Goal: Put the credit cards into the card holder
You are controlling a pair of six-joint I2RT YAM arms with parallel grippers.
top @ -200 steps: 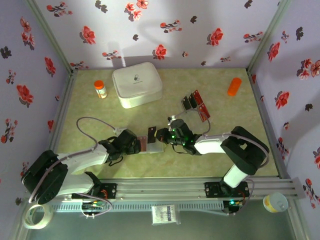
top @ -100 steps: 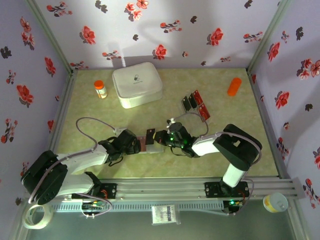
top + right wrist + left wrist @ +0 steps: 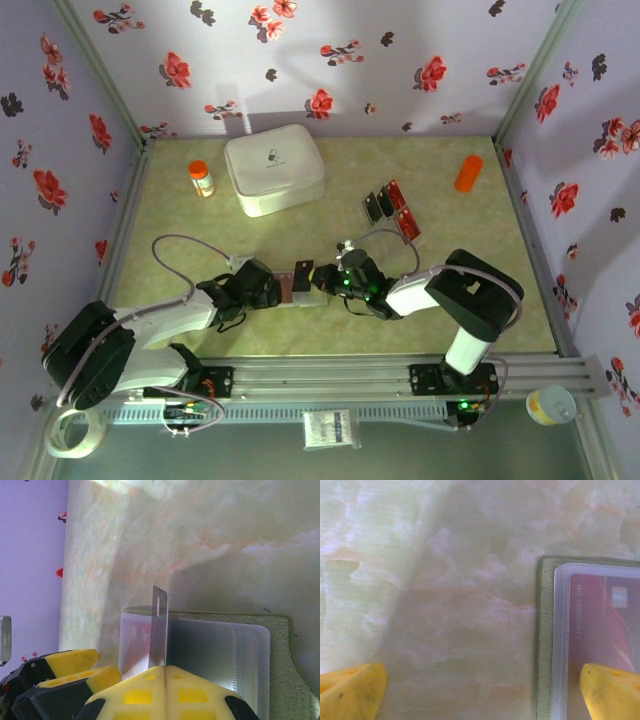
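The olive-green card holder (image 3: 298,288) lies open on the table between my two grippers, its clear pockets (image 3: 215,650) facing up. One pocket holds a red card (image 3: 607,625). My right gripper (image 3: 322,280) is shut on a black credit card (image 3: 160,627), held edge-up just above the pockets. My left gripper (image 3: 274,289) is open at the holder's left edge (image 3: 545,630), with one yellow fingertip (image 3: 612,692) over the clear pocket and the other (image 3: 350,695) over bare table. More credit cards, red (image 3: 395,194) and black (image 3: 374,206), lie in a loose group behind the right arm.
A big white rounded box (image 3: 273,167) stands at the back left with an orange-capped bottle (image 3: 201,178) beside it. An orange bottle (image 3: 468,172) stands at the back right. Flowered walls close in three sides.
My right arm has come down a little, carrying the black card closer over the holder. The left gripper has stayed put and open.
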